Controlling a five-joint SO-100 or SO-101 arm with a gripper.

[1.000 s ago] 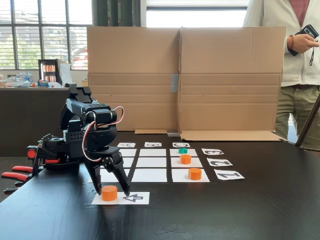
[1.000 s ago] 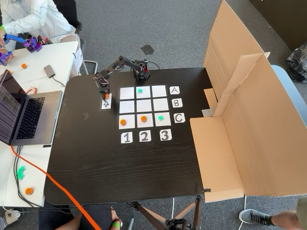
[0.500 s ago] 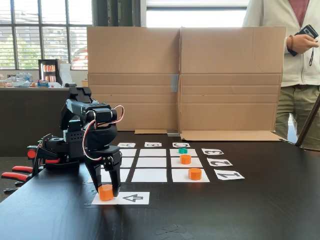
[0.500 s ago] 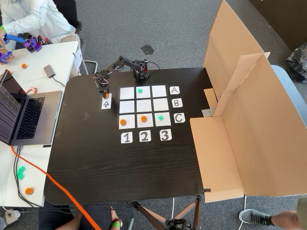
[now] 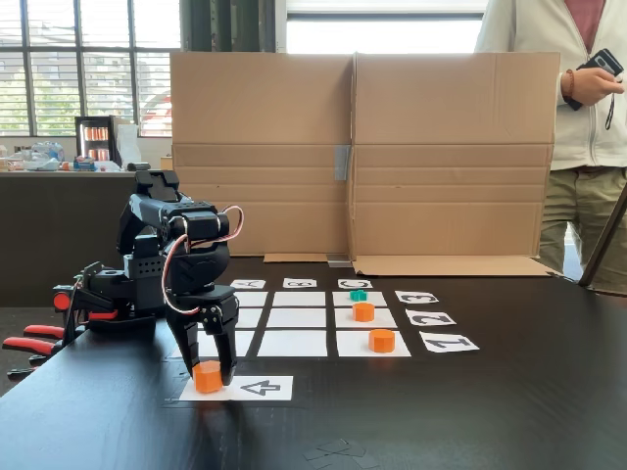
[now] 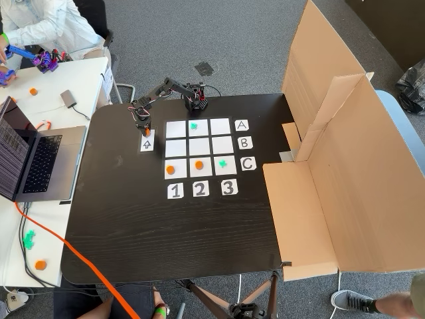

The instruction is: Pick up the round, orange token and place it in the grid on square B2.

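My black gripper (image 5: 210,378) points down over the left end of the white arrow card (image 5: 257,389), shut on the round, orange token (image 5: 207,377). The token sits low, at the card's surface; whether it is lifted I cannot tell. From above, the gripper (image 6: 147,133) stands left of the grid (image 6: 198,147) with a speck of orange between its fingers. Square B2 (image 5: 299,317) (image 6: 198,147) is bare. Two more orange tokens (image 5: 363,311) (image 5: 382,340) and a teal token (image 5: 358,295) lie on the grid's right column in the low fixed view.
A tall cardboard wall (image 5: 358,157) closes the back of the black table (image 5: 470,411). A person (image 5: 588,117) stands at the far right. Number cards (image 5: 449,342) edge the grid. Red-handled tools (image 5: 34,340) lie left of the arm base. A laptop (image 6: 33,159) sits on the side table.
A second ago the fingers stood open around the orange token on the arrow card. They have since shut on it, and the gripper has held nearly still for the last half second.
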